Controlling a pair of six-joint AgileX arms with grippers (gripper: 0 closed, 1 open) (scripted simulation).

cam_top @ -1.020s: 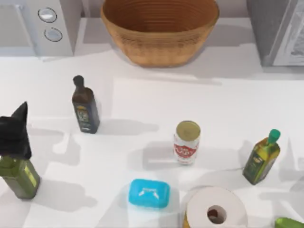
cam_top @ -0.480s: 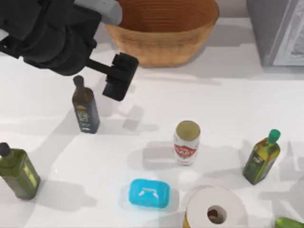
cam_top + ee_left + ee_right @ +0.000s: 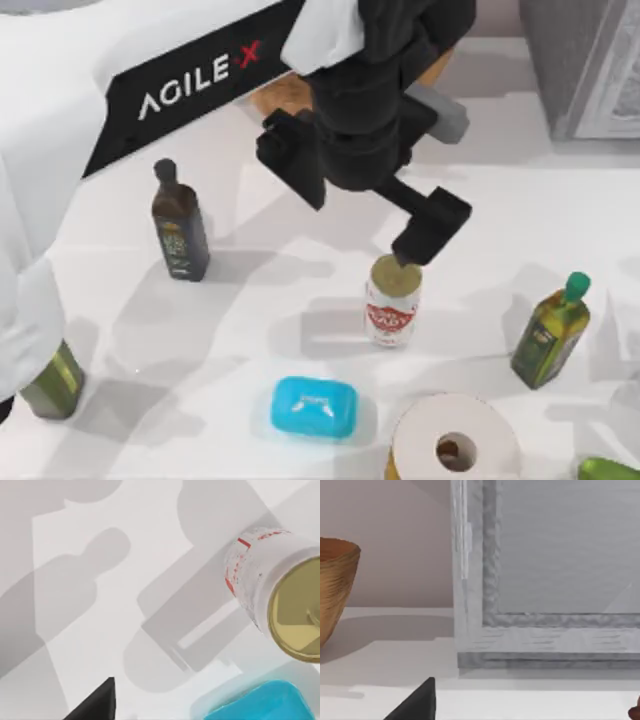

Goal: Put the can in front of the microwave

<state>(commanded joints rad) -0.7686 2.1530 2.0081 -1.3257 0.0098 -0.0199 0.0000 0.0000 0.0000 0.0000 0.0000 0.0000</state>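
The can (image 3: 392, 300) stands upright at the table's middle, white with a red label and a dull gold lid. My left arm reaches in from the left, and its gripper (image 3: 362, 195) hangs open above and just behind the can, one finger (image 3: 430, 225) over the lid's far edge. The left wrist view looks down on the can (image 3: 280, 600), off to one side of a dark fingertip (image 3: 97, 705). My arm hides the microwave. My right gripper's fingertip (image 3: 417, 705) sits far off centre in the right wrist view, parked with the jaws apart.
A dark bottle (image 3: 180, 225) stands left of the can, a green-capped bottle (image 3: 548, 340) to its right. A blue soap (image 3: 314, 406) and a paper roll (image 3: 455, 440) lie in front. The wicker basket (image 3: 283, 97) and a grey box (image 3: 585, 65) line the back.
My left arm has swung from the table's left edge across to the middle, and its gripper now hangs over the can. The can has not moved.
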